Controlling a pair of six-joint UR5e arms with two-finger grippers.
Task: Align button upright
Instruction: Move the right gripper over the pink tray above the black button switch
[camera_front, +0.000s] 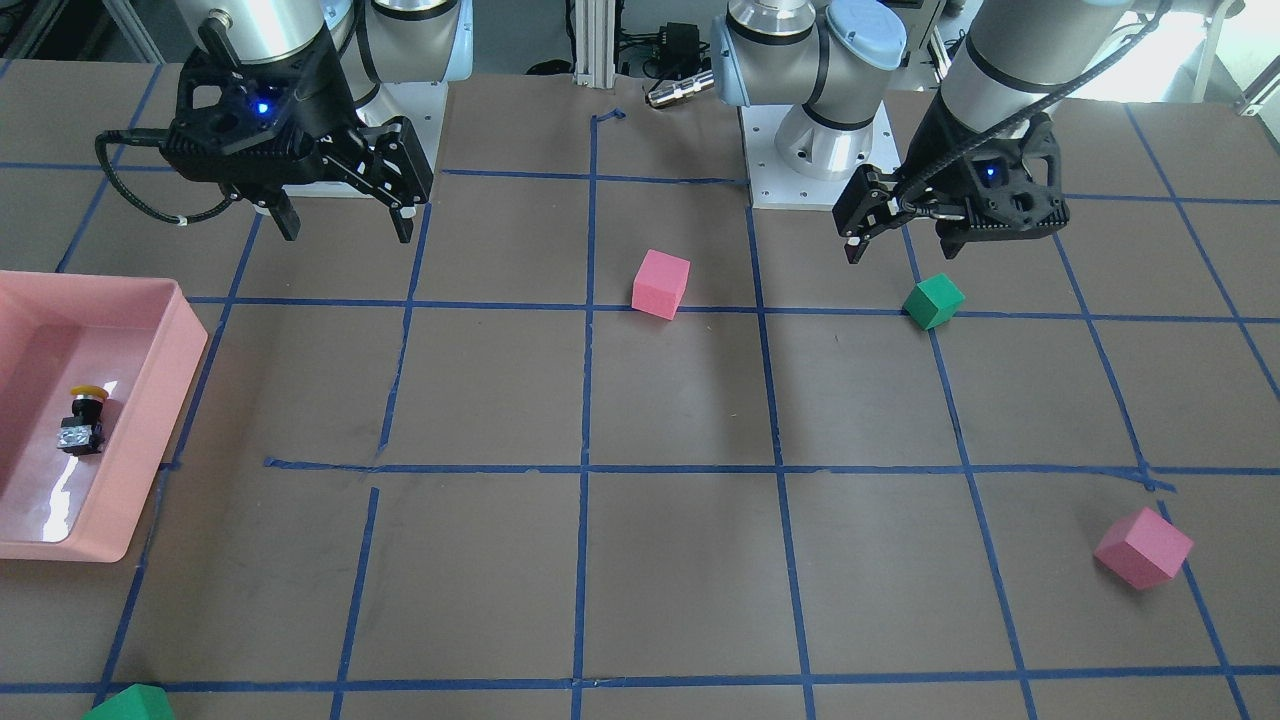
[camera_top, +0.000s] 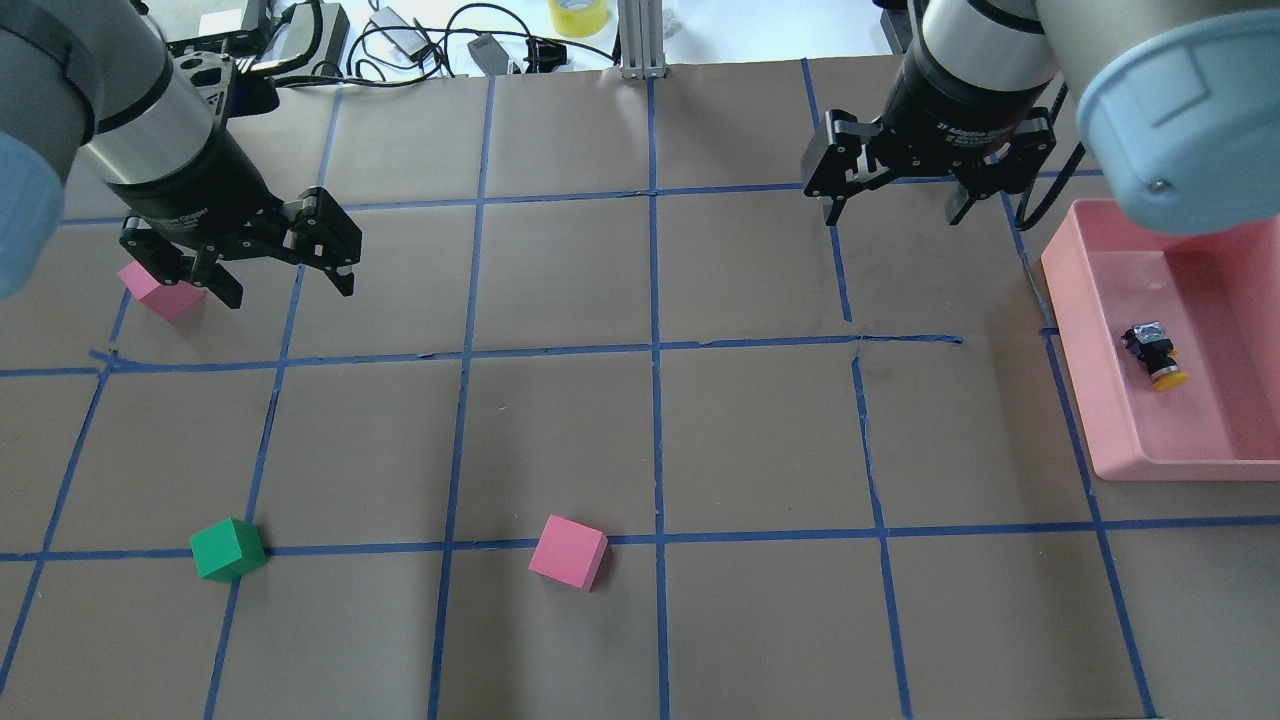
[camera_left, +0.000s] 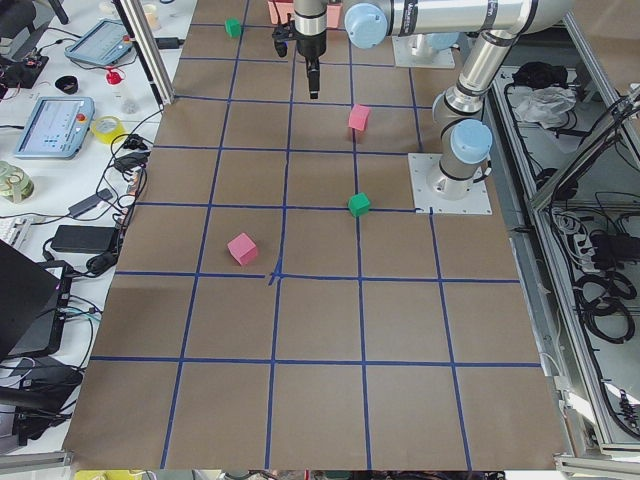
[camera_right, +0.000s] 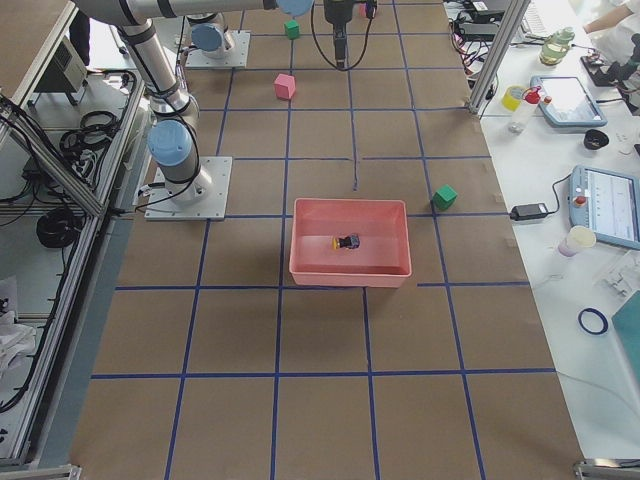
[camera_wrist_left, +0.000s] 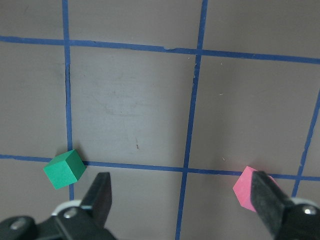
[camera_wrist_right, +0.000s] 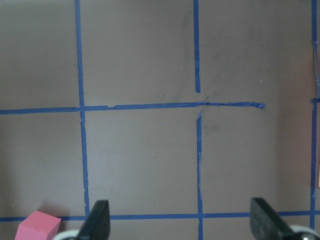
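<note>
— Where's the push-button from here?

— The small push-button with the round yellow mushroom cap, black body and silvery base (camera_top: 1155, 355) is lying on its side, not upright, on the floor of the shallow pink plastic tray (camera_top: 1075, 335). That puts it out to the outer side of the right end effector (camera_top: 893, 212), well apart from it and lower down.

— Is that end effector holding anything?

— No. Its fingers are spread wide with nothing between them, and it hangs over bare table. The left end effector (camera_top: 288, 290) is spread wide and empty as well, and much farther from the push-button, right across the table.

— What's near that one?

— A pink foam cube (camera_top: 160, 290) sits just beside one finger as seen from overhead. A green foam cube (camera_top: 228, 549) and a second pink foam cube (camera_top: 567, 550) show beside its fingers in its wrist view.

— And the table?

— A brown paper-covered table (camera_top: 760, 440), marked into squares with blue tape (camera_top: 655, 400). Beyond its ends are benches with tablets (camera_right: 605, 205), a yellow tape roll (camera_top: 577, 15), loose cables (camera_top: 420, 40) and an aluminium frame post (camera_top: 640, 40).
</note>
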